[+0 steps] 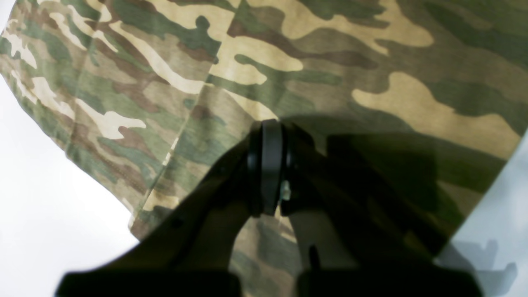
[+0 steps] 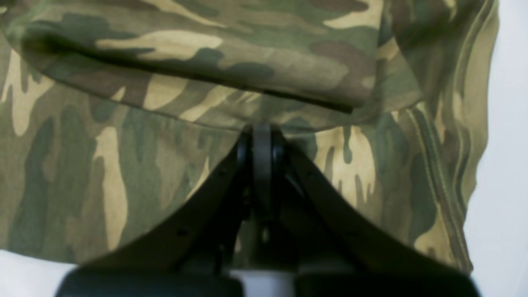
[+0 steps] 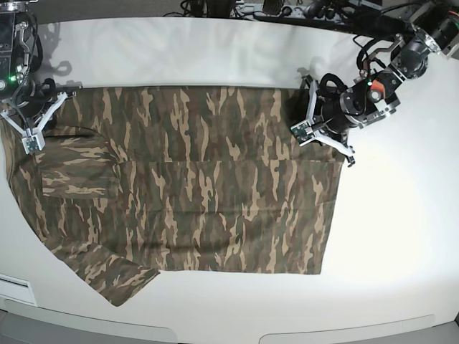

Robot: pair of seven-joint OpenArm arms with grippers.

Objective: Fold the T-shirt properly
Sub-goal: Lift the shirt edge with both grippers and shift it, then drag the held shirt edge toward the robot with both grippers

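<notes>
Left gripper (image 1: 266, 165): jaws pressed together, tip at the camouflage cloth close to a straight edge of it — in the base view this gripper (image 3: 310, 127) sits at the shirt's upper right corner, the arm reaching in from the top right. Right gripper (image 2: 262, 165): jaws also pressed together, tip pointing at a folded-over flap just ahead. In the base view it (image 3: 30, 136) hangs over the shirt's upper left part, beside the turned-in sleeve; cannot tell from any view whether either tip touches the fabric. T-shirt (image 3: 193, 186) stretches across the middle of the white bench (image 3: 387, 236), long side running left to right, camouflage in dark green, brown and tan. Top part shows a straight crease across the width. One sleeve (image 3: 75, 175) is folded in over the left portion — the other sleeve (image 3: 118, 279) sticks out at the lower left corner. Right edge straight, lower edge near the bench's front. Cables (image 3: 315, 11) bunch along the back edge.
</notes>
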